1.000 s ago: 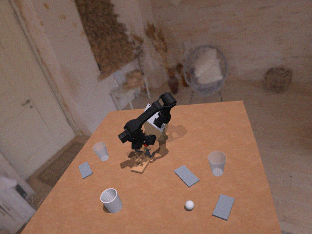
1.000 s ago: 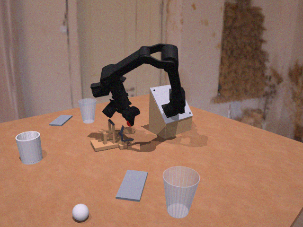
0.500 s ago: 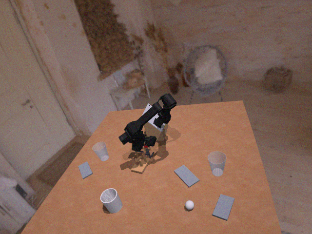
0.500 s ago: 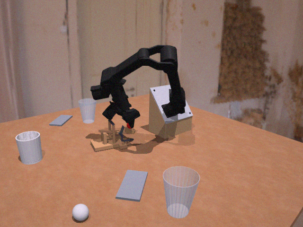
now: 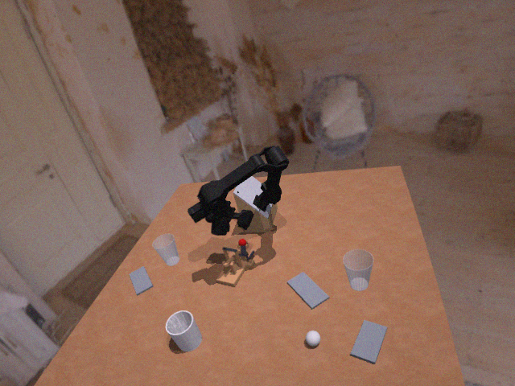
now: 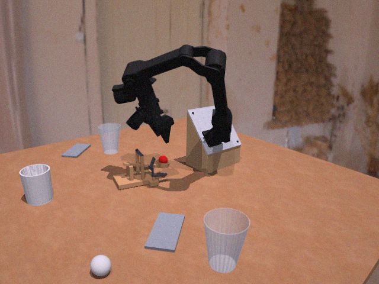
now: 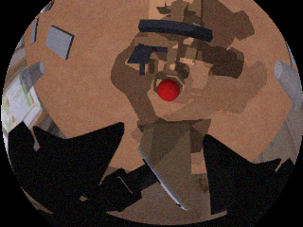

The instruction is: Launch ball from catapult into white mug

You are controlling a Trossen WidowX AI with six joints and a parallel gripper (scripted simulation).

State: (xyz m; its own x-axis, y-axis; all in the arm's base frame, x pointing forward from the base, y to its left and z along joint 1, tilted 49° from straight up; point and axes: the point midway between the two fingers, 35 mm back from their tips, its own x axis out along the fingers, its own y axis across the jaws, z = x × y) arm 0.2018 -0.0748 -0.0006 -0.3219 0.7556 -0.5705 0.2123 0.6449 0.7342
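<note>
The red ball (image 5: 242,242) (image 6: 163,159) (image 7: 168,90) sits in the round cup at the end of the catapult's arm. The small wooden catapult (image 5: 230,279) (image 6: 129,182) stands on the table, its cup end toward the robot's base. A dark navy bar (image 7: 175,28) crosses it in the wrist view. My gripper (image 6: 166,140) (image 7: 165,133) is open and empty, above the ball and a little toward the base. The white mug (image 5: 185,334) (image 6: 37,186) stands upright on the opposite side of the catapult from the base.
Clear ribbed cups stand at the left (image 5: 166,249) (image 6: 109,137) and the right (image 5: 358,269) (image 6: 226,241). Flat blue-grey plates (image 5: 307,289) (image 6: 165,231) lie on the table. A white ball (image 5: 312,338) (image 6: 100,265) lies near the front. The arm is mounted on a wooden wedge (image 6: 194,143).
</note>
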